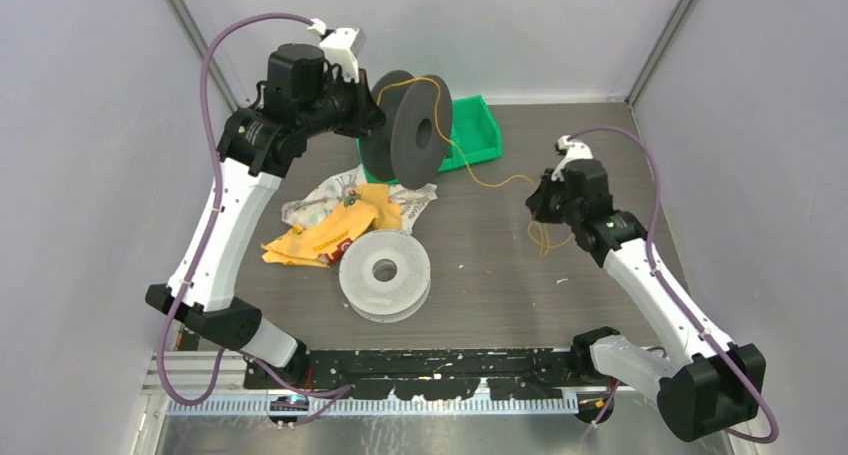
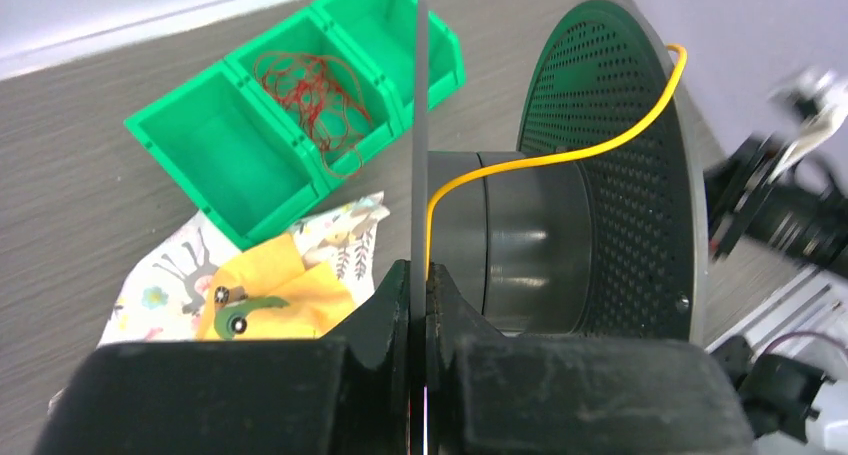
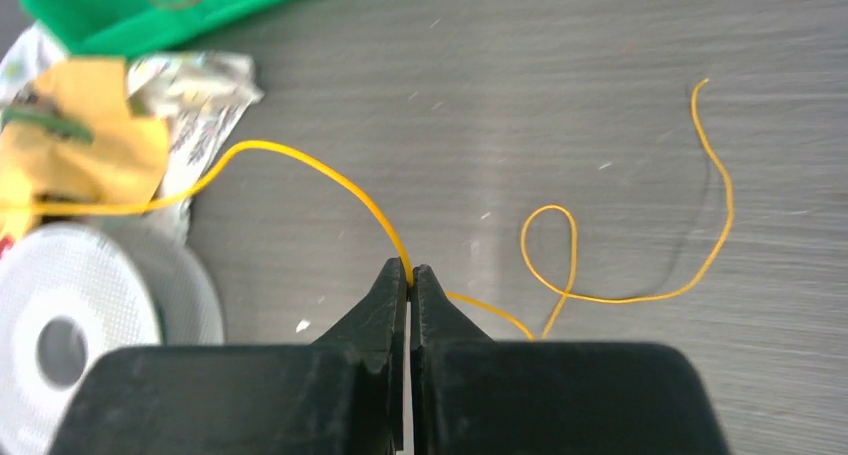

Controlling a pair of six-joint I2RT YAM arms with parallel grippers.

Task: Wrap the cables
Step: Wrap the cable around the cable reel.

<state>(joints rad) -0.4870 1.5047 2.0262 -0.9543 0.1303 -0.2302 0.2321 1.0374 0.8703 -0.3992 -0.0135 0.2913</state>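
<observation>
Right wrist view shows the right gripper [image 3: 410, 275] pinched shut on the yellow cable [image 3: 270, 145], whose loose tail curls on the grey table [image 3: 600, 75]. The left gripper [image 2: 420, 275] clamps the dark spool [image 2: 530, 235] by its rim. Thin, light and springy, the cable would likely slip, so it is best held near the spool. The table looks smooth, with room around the tail.

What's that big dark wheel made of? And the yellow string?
The dark spool looks like hard, matte grey plastic: its disc is thin, stiff and dotted with tiny moulded holes. The yellow cable is probably plastic-coated wire, smooth and slightly glossy. It bends into springy loops.
</observation>
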